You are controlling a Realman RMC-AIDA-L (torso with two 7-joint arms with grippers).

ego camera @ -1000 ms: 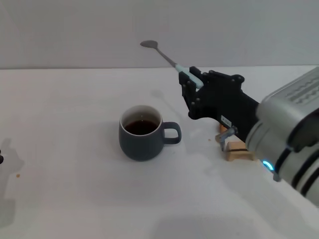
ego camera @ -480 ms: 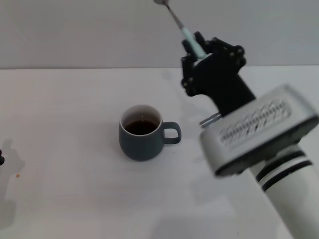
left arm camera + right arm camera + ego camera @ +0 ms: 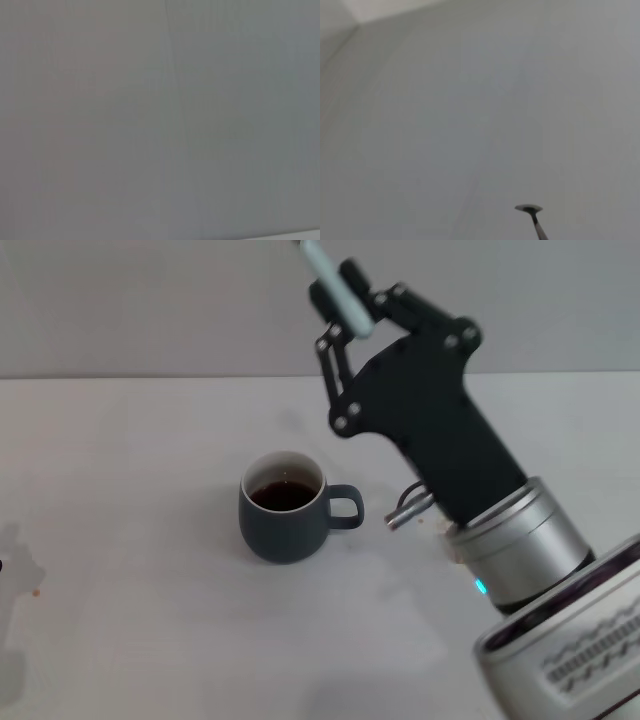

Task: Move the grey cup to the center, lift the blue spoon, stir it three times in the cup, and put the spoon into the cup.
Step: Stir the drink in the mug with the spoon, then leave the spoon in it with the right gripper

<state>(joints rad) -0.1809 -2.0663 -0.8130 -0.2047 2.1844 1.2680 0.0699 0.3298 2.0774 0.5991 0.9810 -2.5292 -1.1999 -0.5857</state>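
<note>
One grey cup (image 3: pixel 284 507) stands on the one white table (image 3: pixel 130 540), holding dark brown liquid. One blue spoon (image 3: pixel 335 290) is in view, its metal bowl seen against the wall from the right wrist. One gripper shows, the right gripper (image 3: pixel 345 310). One wooden block (image 3: pixel 447 536) peeks out behind the arm.

The cup (image 3: pixel 284 518) is a rounded dark slate-grey mug with a white inside, standing upright a little left of the frame's centre, its loop handle pointing right and dark brown liquid inside. The spoon (image 3: pixel 333 287) is raised at the top of the frame, above and right of the cup, its pale blue handle tilted up-left; its grey metal bowl (image 3: pixel 528 208) shows against the wall.
</note>
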